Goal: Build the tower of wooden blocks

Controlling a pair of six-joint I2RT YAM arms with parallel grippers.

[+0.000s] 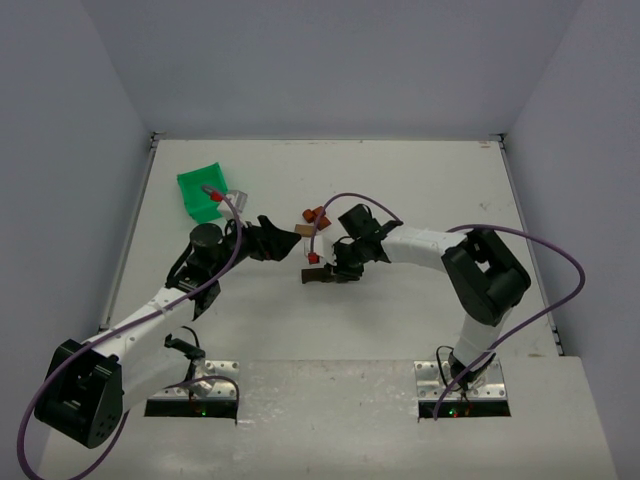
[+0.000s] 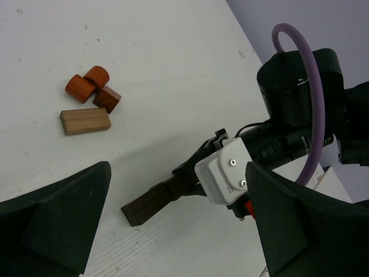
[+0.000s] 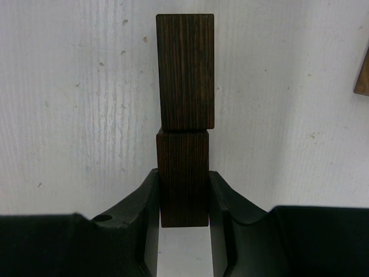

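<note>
Two jaws of the left gripper (image 1: 283, 241) stand spread, empty; ahead and to its left bunch a tan block (image 2: 85, 122), two orange rounded pieces (image 2: 81, 88) and a reddish cube (image 2: 107, 98). The right gripper (image 3: 184, 180) pinches a dark brown plank (image 3: 183, 154) low at the table (image 2: 173, 57), another dark piece (image 3: 184, 72) just beyond its fingertips. Best lay it flat, square; the left gripper crowds close.

Table (image 1: 400, 180): white, matte.
Far-left part: green bin (image 1: 203, 190).
Middle: two reddish-orange rounded pieces (image 2: 81, 88), cube (image 2: 107, 98) and pale block (image 2: 85, 122), clustered together.
Nearby: dark brown plank (image 2: 147, 206), lying flat.
</note>
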